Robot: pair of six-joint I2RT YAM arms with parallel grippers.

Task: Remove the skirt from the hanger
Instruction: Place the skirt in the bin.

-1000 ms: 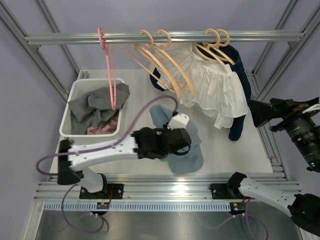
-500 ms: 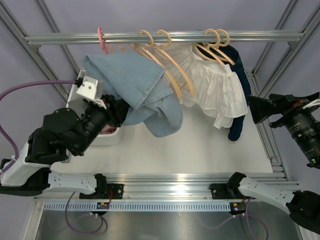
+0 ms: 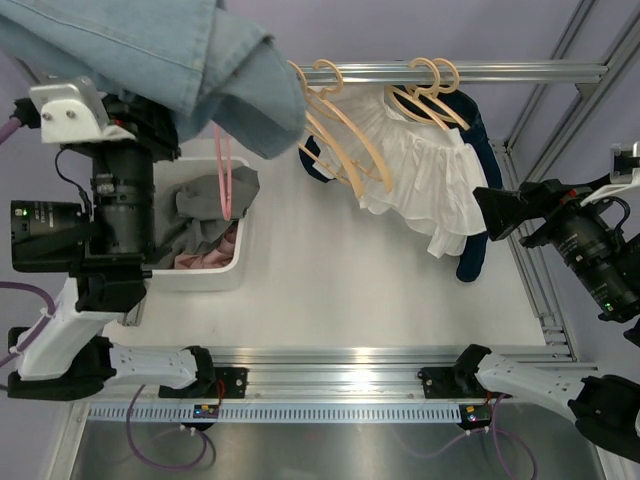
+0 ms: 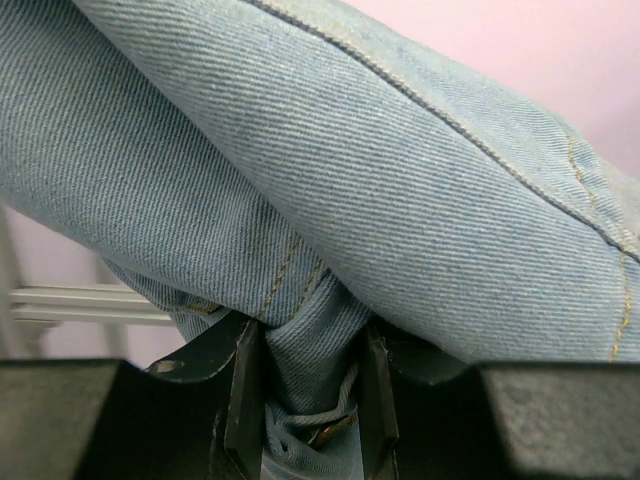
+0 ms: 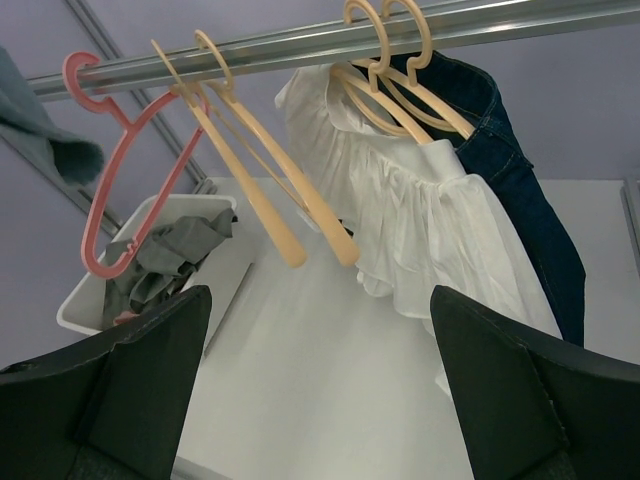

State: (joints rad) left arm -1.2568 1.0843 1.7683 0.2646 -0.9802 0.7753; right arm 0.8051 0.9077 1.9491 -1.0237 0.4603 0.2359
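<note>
- The light-blue denim skirt [image 3: 150, 50] is now hanging high at the far left. It is clear of the table, where it was lying a second ago, and is draping over the arm.
- The left gripper [image 4: 305, 400] is pinching a bunched fold of the skirt's seam, its jaws part-closed on the cloth. It has been climbing steadily while keeping that hold.
- The pink plastic hanger [image 3: 224, 180] is hanging bare on the metal rail [image 3: 500, 72], touching none of the denim. In my judgement the removal itself is finished.
- The white plastic bin [image 3: 243, 230], holding grey and pink clothes, is sitting just below the raised skirt. Dropping the skirt in looks like the remaining step.
- The right gripper [image 5: 320, 295] is waiting at the right with its jaws spread wide, gripping nothing.
- The white ruffled garment [image 3: 420, 170] is staying undisturbed on its wooden hangers.
</note>
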